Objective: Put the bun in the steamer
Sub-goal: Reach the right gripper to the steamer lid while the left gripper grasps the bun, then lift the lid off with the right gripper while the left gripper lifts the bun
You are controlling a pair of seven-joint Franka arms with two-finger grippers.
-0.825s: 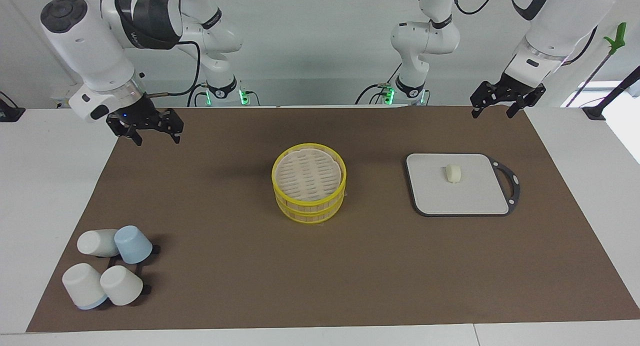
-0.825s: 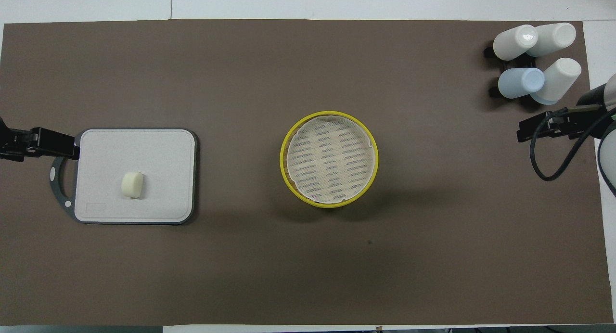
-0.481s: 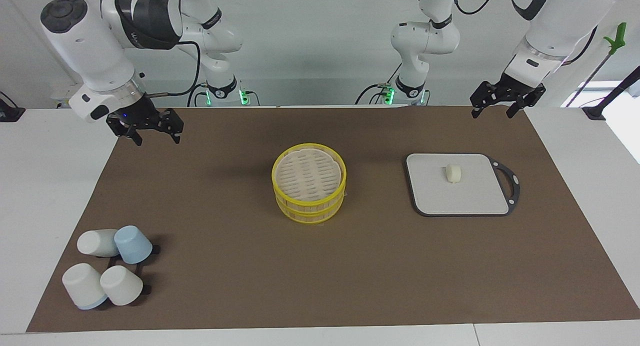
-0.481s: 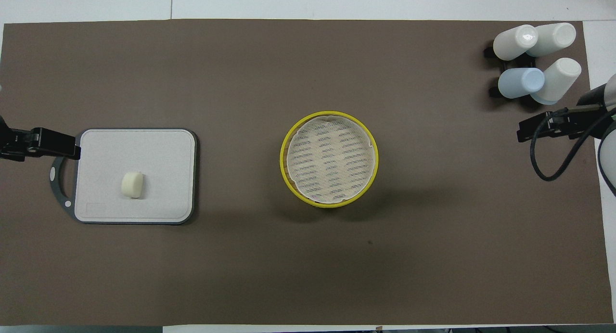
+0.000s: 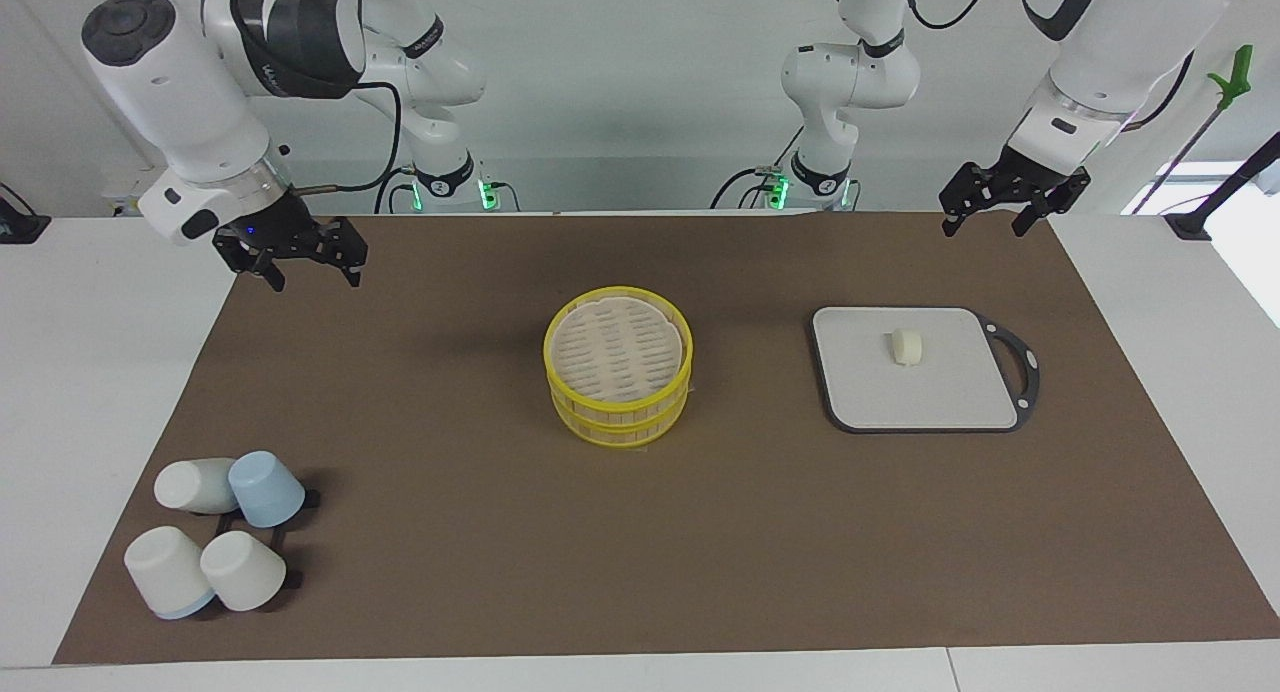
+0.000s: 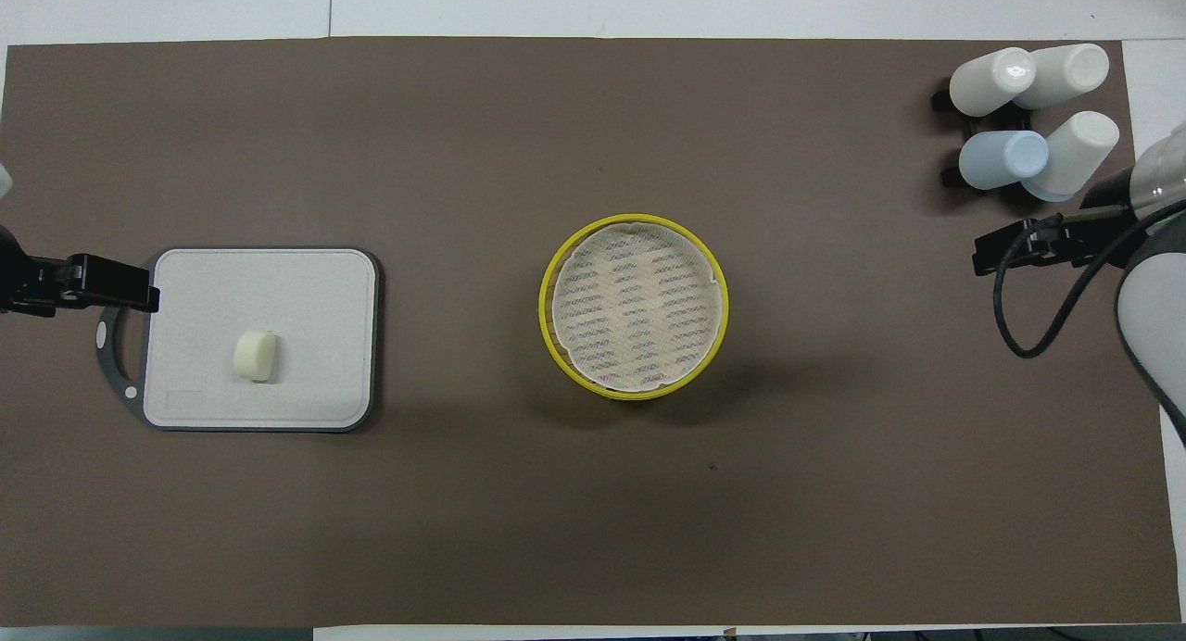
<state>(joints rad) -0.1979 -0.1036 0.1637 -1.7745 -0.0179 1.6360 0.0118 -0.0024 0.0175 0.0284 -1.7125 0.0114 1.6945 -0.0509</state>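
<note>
Since a moment ago both grippers are shifting only slightly, so the reach for the bun is just starting. The bun is lying untouched on the grey cutting board, toward the left arm's end of the table, well apart from the yellow steamer at the middle. The left gripper is hanging with fingers spread and empty, above the mat's edge near the board. The right gripper is waiting, also spread and empty. The upturned cups are not moving.
</note>
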